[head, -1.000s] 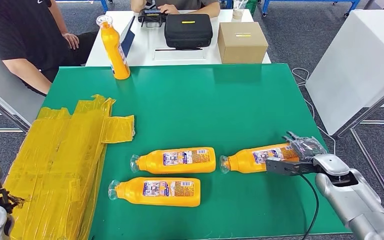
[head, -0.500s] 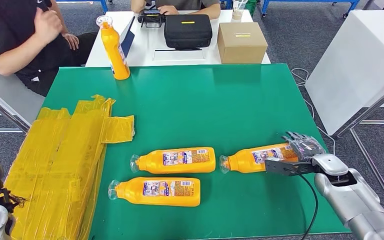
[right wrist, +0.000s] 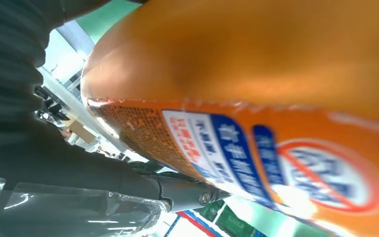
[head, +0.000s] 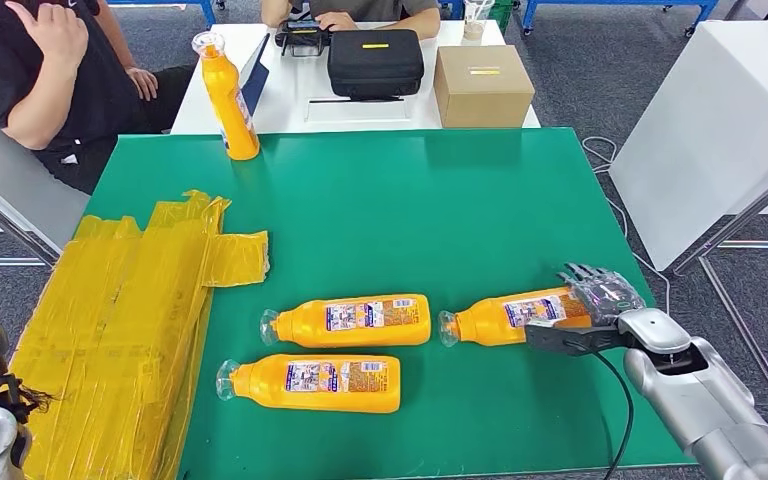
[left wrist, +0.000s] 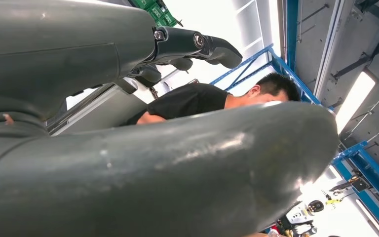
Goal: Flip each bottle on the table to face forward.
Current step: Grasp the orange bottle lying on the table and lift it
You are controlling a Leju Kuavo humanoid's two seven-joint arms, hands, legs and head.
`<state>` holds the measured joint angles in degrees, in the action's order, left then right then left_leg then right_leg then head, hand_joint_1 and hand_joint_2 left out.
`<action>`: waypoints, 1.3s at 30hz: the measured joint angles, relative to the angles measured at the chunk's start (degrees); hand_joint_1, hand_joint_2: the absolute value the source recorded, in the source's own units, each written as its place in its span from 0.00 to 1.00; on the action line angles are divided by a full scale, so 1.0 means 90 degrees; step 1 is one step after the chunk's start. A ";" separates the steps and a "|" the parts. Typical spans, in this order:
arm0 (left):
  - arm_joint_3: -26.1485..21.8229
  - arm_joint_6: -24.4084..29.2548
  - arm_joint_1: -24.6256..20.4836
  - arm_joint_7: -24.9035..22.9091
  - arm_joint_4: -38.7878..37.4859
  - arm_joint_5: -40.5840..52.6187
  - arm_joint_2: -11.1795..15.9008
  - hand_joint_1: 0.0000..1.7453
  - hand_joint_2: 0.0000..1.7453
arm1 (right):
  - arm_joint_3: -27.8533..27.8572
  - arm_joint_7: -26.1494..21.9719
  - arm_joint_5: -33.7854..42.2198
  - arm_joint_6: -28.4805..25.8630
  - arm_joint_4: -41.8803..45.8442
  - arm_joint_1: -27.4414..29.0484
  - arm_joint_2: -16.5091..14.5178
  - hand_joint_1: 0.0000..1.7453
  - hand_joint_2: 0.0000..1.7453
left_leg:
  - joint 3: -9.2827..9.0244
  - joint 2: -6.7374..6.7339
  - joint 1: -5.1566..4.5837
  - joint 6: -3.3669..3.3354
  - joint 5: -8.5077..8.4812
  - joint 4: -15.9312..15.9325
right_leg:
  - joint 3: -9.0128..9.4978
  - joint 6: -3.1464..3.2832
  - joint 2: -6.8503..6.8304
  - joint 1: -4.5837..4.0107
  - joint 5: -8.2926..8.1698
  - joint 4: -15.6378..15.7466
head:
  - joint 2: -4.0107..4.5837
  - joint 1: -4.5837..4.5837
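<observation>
The right robot hand (head: 592, 305) sits at the lower right of the head view, its dark fingers (head: 588, 280) draped over the base end of the rightmost orange plastic bottle (head: 515, 315) and its thumb along the near side. It looks open against that bottle, which lies on its side on the green desk (head: 410, 210). The right wrist view shows the same bottle's (right wrist: 256, 98) orange wall and printed label pressed close against the hand. The left robot hand (left wrist: 143, 163) appears in its own wrist view, with nothing in it that I can see; how far open its fingers are I cannot tell.

Going left to right: crumpled yellow plastic sheeting (head: 120, 310) covers the left side of the desk. An upright orange bottle (head: 228, 95) stands at the upper left corner of the green surface. Two more orange bottles lie flat near the lower centre, one nearer the front edge (head: 310, 384) and one just behind it (head: 350, 320), caps pointing left. Then comes the bottle at the right hand.

My judgement is that the task is early: three bottles lie down with labels upward, and the hand is only starting on the rightmost.

As for containers, the black zipped case (head: 376, 60) and brown cardboard box (head: 484, 85) on the white table (head: 290, 110) beyond are closed, contents hidden.
</observation>
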<state>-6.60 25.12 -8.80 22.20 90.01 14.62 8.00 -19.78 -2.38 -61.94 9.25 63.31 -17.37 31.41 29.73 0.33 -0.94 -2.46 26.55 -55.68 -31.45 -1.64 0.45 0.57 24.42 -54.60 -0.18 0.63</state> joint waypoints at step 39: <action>0.0000 -0.0040 -0.0277 -0.0177 -0.0008 0.0195 -0.0019 0.00 0.00 | -0.0256 0.0015 -0.0381 0.0152 -0.0766 -0.0789 -0.0767 1.00 1.00 | -0.0045 -0.0049 0.0016 0.0007 -0.0005 0.0001 | 0.0026 0.0043 0.0057 -0.0006 -0.0030 0.0000 | 0.0000 0.0001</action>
<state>-6.60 24.76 -11.29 20.61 89.94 16.38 7.83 -22.08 -2.25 -65.37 10.61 56.42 -24.46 24.51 29.32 -0.12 -0.80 -2.39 26.51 -55.67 -31.21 -1.25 0.96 0.52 24.15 -54.59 -0.18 0.64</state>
